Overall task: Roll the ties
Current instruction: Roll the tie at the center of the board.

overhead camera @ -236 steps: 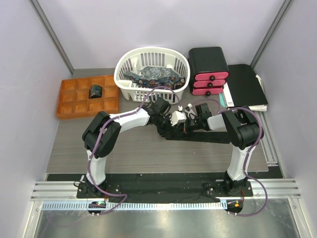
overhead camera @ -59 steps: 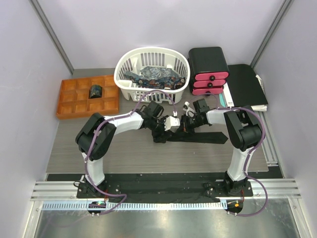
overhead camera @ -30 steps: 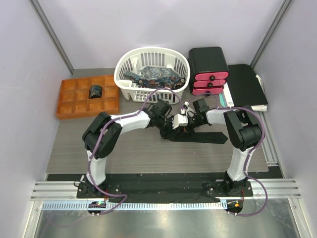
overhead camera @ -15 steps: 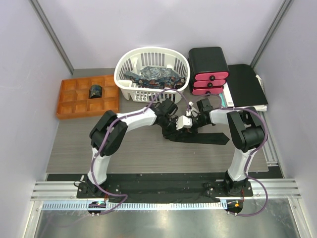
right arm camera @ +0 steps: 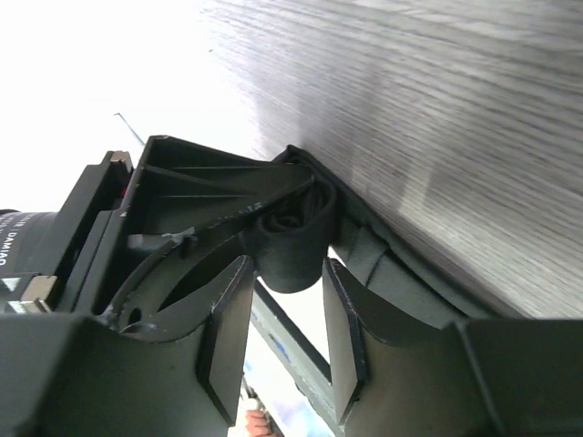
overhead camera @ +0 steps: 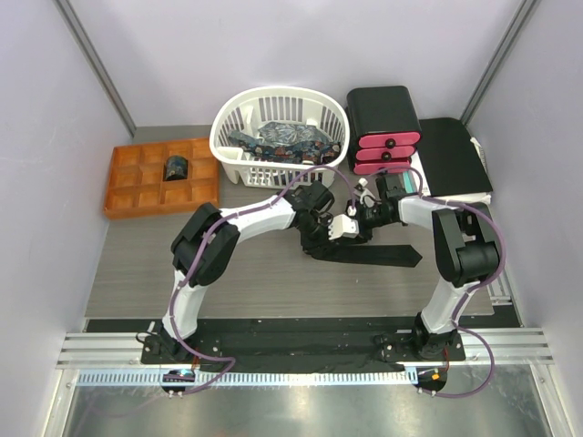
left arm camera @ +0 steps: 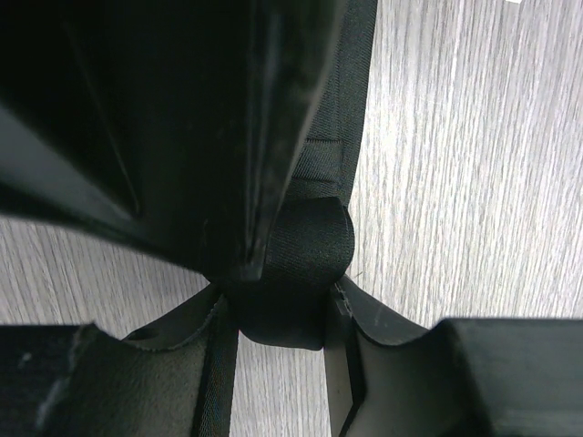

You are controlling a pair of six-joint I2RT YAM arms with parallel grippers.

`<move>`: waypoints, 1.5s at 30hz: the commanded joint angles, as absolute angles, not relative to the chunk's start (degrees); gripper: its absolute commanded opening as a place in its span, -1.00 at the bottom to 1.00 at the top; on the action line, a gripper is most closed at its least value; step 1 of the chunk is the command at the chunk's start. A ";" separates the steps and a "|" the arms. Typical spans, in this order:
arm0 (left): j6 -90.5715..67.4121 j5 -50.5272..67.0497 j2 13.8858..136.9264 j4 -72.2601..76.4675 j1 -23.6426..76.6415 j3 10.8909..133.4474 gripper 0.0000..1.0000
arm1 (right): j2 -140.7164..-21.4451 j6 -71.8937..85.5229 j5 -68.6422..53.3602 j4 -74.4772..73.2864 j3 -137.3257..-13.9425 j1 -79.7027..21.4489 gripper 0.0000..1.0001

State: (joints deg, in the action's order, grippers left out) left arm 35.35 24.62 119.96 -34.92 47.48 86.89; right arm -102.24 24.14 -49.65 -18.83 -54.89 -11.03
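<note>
A plain black tie (overhead camera: 383, 254) lies across the middle of the table, its left end wound into a small coil (left arm camera: 301, 255). My left gripper (left arm camera: 282, 309) is shut on that coil, both fingers pressing its sides; in the top view it sits at the tie's left end (overhead camera: 321, 228). My right gripper (right arm camera: 282, 273) faces it from the right (overhead camera: 351, 225), open, its fingers on either side of the coil's end (right arm camera: 291, 241) with a little gap. More patterned ties (overhead camera: 282, 141) lie in the white basket (overhead camera: 228, 127).
An orange compartment tray (overhead camera: 127, 196) at the back left holds one rolled dark tie (overhead camera: 174, 167). A black box with pink drawers (overhead camera: 383, 137) and a flat black folder (overhead camera: 451, 155) stand at the back right. Both arms cross the table's middle.
My right gripper has opened from shut and now stands loose around the coil. Both grippers have shifted a little to the right. The left gripper stays clamped on the coil.
</note>
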 commanded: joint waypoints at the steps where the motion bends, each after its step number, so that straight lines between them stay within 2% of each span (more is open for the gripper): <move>1: 35.94 20.92 126.12 -42.28 48.43 83.76 -0.35 | -99.67 26.02 -51.95 -16.35 -54.49 -11.51 -0.14; 4: 35.86 20.92 126.30 -42.19 48.34 83.85 -0.31 | -100.11 26.10 -51.24 -15.04 -53.09 -12.65 -0.16; 7: 35.95 20.83 126.12 -42.10 48.34 83.94 -0.28 | -100.72 26.37 -50.28 -12.84 -51.77 -13.36 -0.28; 8: 36.03 20.74 126.04 -42.10 48.43 83.94 -0.27 | -101.07 26.19 -49.93 -12.57 -51.42 -13.36 -0.41; 10: 36.21 20.74 126.04 -42.01 48.43 83.94 -0.24 | -102.38 25.14 -49.22 -12.74 -51.42 -13.36 -0.50; 14: 36.30 20.39 125.16 -41.92 48.34 83.76 -0.10 | -102.92 23.73 -47.38 -13.97 -51.07 -13.10 -0.97; 19: 34.63 20.83 122.44 -40.08 46.76 83.50 0.07 | -103.53 19.08 -44.65 -19.24 -51.59 -11.87 -0.97; 24: 31.91 26.96 117.27 -37.19 44.04 83.33 0.28 | -105.63 15.65 -39.65 -21.27 -52.64 -11.25 -0.98; 29: 30.85 34.18 108.64 -25.68 41.40 73.77 0.52 | -108.80 14.15 -37.36 -21.27 -53.61 -11.16 -0.97; 34: 28.66 37.69 106.79 -17.32 41.13 70.66 0.54 | -109.77 13.36 -36.22 -20.39 -52.82 -11.34 -0.97; 45: 21.88 38.76 114.51 -9.32 41.40 73.65 0.57 | -108.55 13.18 -33.49 -17.49 -50.63 -12.56 -0.97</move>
State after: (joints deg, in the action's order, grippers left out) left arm 24.32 36.82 111.92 -13.72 41.23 71.40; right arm -106.85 17.17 -46.70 -19.40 -53.39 -11.14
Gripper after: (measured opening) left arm 0.783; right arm 0.040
